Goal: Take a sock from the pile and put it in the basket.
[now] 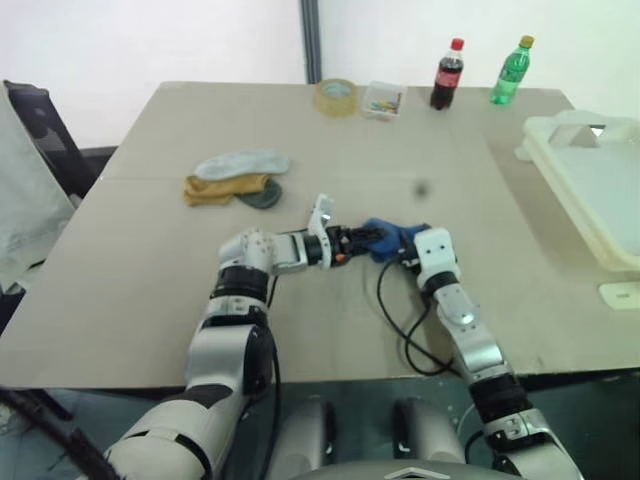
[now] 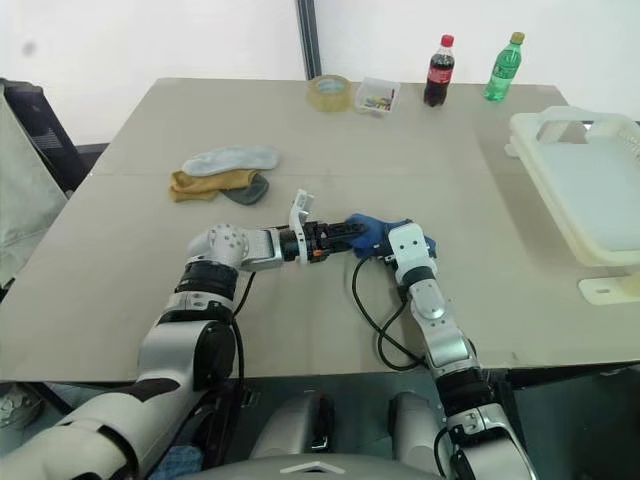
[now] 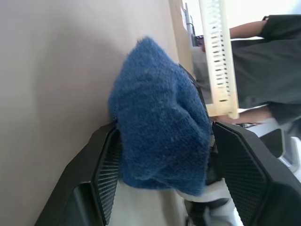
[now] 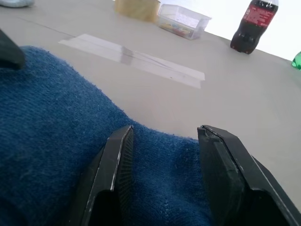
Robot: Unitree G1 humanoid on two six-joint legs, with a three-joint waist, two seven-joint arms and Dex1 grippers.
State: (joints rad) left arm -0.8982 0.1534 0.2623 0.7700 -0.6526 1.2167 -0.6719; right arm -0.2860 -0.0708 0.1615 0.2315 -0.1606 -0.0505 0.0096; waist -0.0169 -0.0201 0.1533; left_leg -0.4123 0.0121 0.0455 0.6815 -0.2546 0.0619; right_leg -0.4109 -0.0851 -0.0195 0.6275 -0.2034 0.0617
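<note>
Two hands meet near the middle of the frame, over a broad tan counter [image 1: 140,300] that runs from the lower edge up to a pale wall. We see the left hand [image 1: 362,240] reaching in from the left with its fingers spread wide on either side of the royal-blue sock [image 1: 392,238]; in the left wrist view the sock [image 3: 160,136] sits between the two black fingers [image 3: 106,174], one pad close against the knit and the other standing off it. The right hand [image 4: 164,155] points forward from below, its fingers partly open with the sock bunched between them; we cannot tell for sure how firmly it grips.

The rest of the pile [image 1: 238,178] lies well apart, in the upper left part of the counter: a pale grey-blue sock [image 1: 243,162] above a mustard-yellow sock [image 1: 222,188], with a dark grey sock [image 1: 262,196] just beside them. The cream-white basket [image 1: 560,140] sits at the right edge of the frame. Along the far edge of the counter stand a roll of tape [image 1: 336,96], a small clear box [image 1: 383,100], a cola bottle [image 1: 447,74] and a green bottle [image 1: 511,70]. A dark post [image 1: 312,40] rises against the wall behind. A strip of clear tape [image 4: 136,60] is stuck flat on the counter.
</note>
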